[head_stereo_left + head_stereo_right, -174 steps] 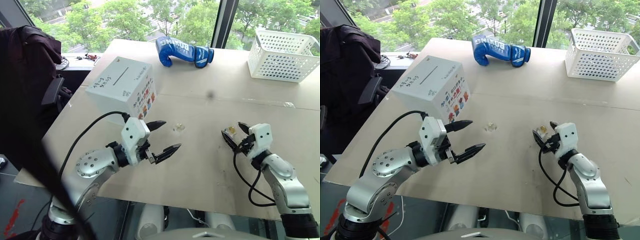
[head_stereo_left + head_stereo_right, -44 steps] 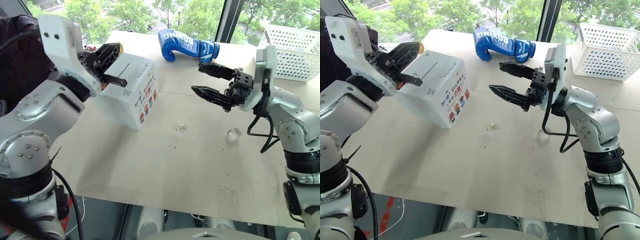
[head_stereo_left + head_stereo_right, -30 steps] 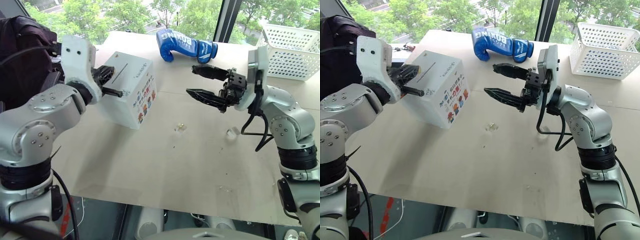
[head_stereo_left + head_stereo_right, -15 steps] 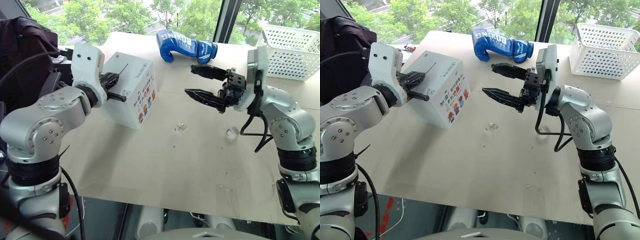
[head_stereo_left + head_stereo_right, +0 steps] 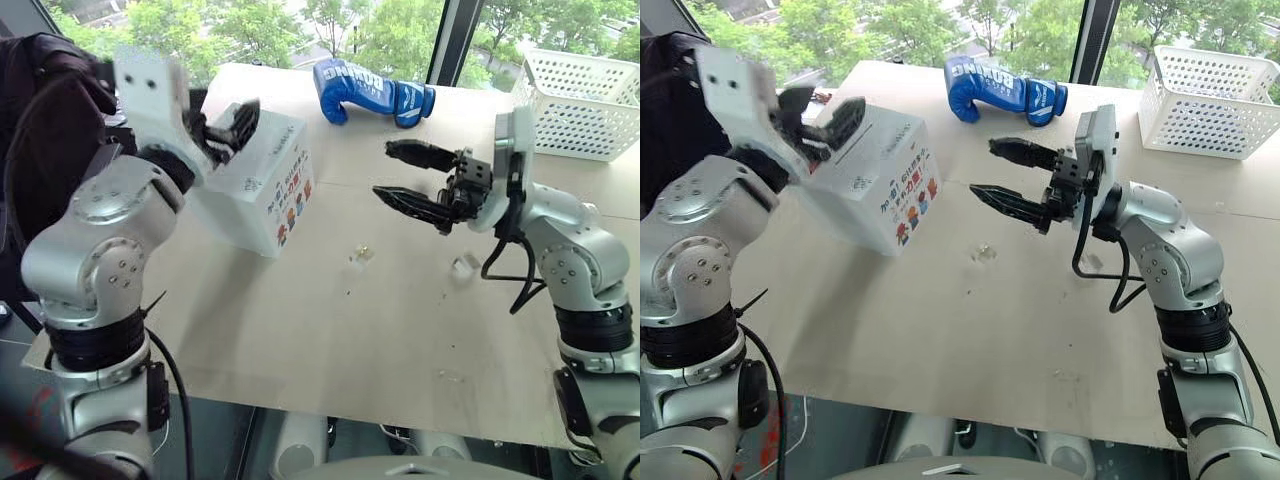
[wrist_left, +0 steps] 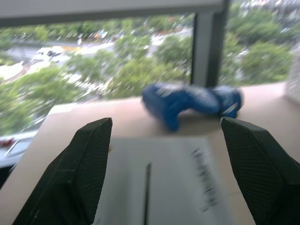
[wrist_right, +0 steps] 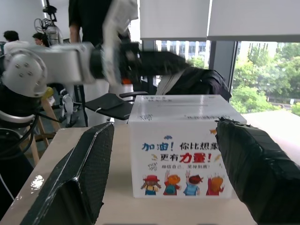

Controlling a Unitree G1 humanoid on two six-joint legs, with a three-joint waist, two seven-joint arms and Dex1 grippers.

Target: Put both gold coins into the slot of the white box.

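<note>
Left gripper (image 5: 228, 128) spread wide above the white cardboard box's (image 5: 262, 190) thin dark slot (image 6: 147, 191), right gripper (image 5: 410, 177) wide and empty mid-frame; risk: one small wrapped gold coin lies on the table, unretrieved.

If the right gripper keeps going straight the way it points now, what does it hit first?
Most likely the white box: the right gripper points across the table at the side with the cartoon figures, its fingers open. Nothing shows in between, though depth is hard to judge.

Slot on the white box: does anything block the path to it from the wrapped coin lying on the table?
Nothing visible blocks it. The slot on top of the white box is uncovered, with the open left end effector above it. Bare table separates the coin from the box.
</note>
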